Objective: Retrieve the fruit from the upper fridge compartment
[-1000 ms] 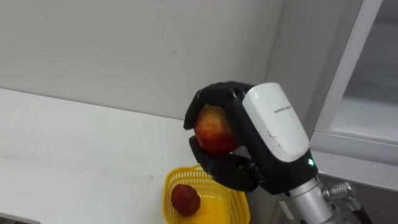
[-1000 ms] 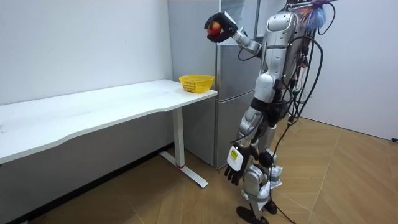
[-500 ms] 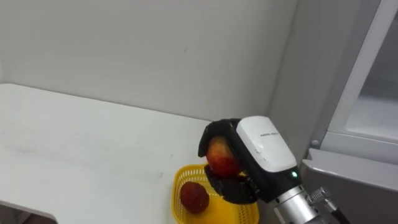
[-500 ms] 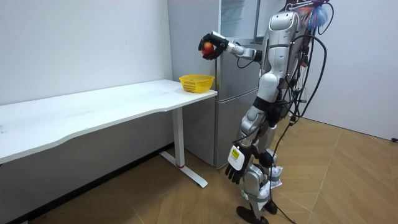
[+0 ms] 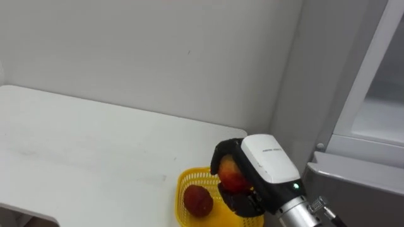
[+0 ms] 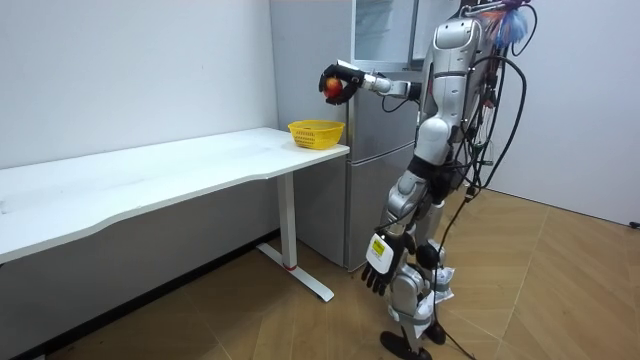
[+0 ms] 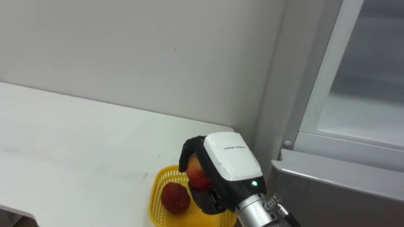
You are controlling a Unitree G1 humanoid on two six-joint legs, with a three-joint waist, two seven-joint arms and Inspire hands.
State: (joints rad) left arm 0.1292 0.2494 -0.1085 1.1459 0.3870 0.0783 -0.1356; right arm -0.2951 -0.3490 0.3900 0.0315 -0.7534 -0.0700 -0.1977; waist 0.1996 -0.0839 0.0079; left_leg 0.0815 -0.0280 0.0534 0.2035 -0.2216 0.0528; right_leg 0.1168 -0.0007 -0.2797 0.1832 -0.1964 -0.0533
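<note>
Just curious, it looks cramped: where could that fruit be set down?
The long white tabletop lies bare from the yellow plastic basket leftward. The basket's corner is crowded: a dark red fruit inside, the right robot hand with its red-yellow apple above.

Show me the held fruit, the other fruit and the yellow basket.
Red-yellow apple (image 5: 230,176), left eye view, its visible skin.
Dark red fruit (image 5: 197,200), left eye view, its middle.
Yellow plastic mesh basket (image 6: 316,132), room view, its side wall.
</note>
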